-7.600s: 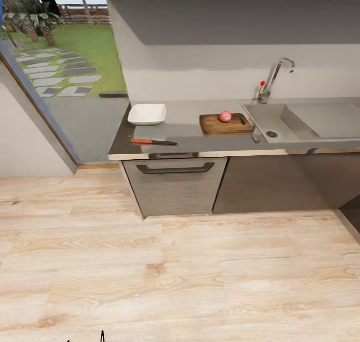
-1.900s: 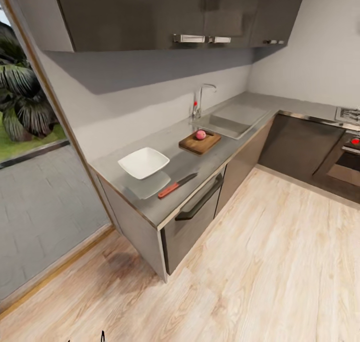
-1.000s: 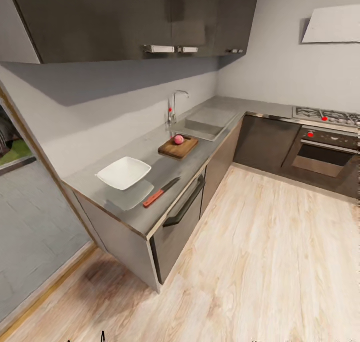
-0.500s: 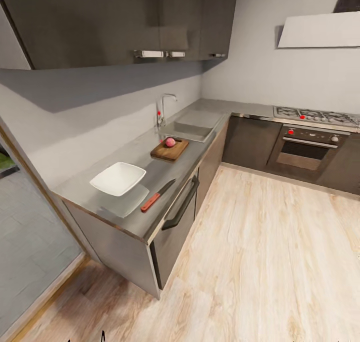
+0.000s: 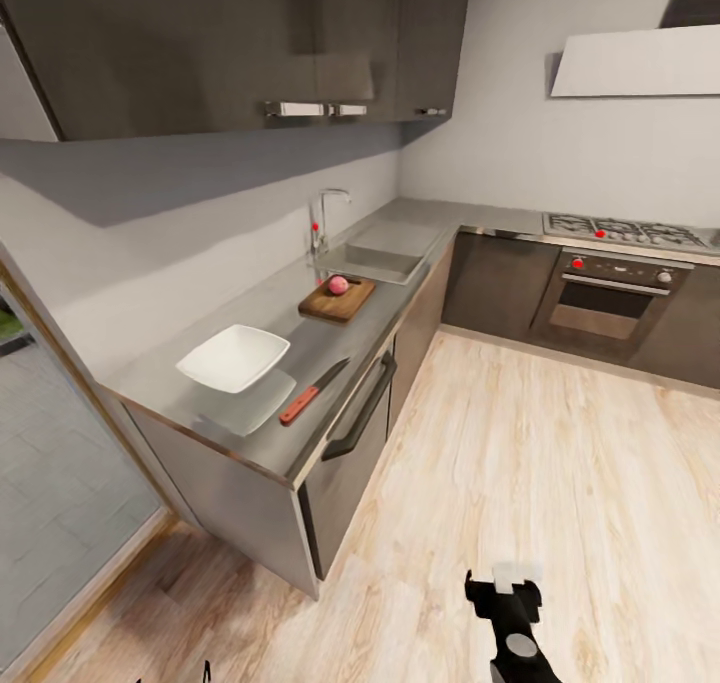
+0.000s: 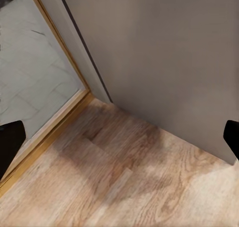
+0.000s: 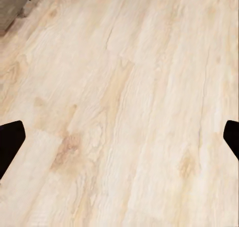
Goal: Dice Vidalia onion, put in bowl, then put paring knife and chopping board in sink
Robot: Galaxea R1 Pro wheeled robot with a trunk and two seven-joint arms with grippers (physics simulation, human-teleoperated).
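Since half a second ago, right claw (image 5: 507, 588) has been raised into view, spread wide; paring knife (image 5: 314, 391) lies at 11 o'clock, blade pointing 1 o'clock.

The left hand (image 6: 119, 137) is hanging with its two black fingertips (image 6: 10, 142) spread wide at the frame's edges, nothing between them. Beyond them, a light wooden plank floor (image 6: 124, 187) is meeting a plain grey cabinet side panel (image 6: 164, 57), a wooden door threshold strip (image 6: 45, 137) and grey paving outside (image 6: 35, 82)
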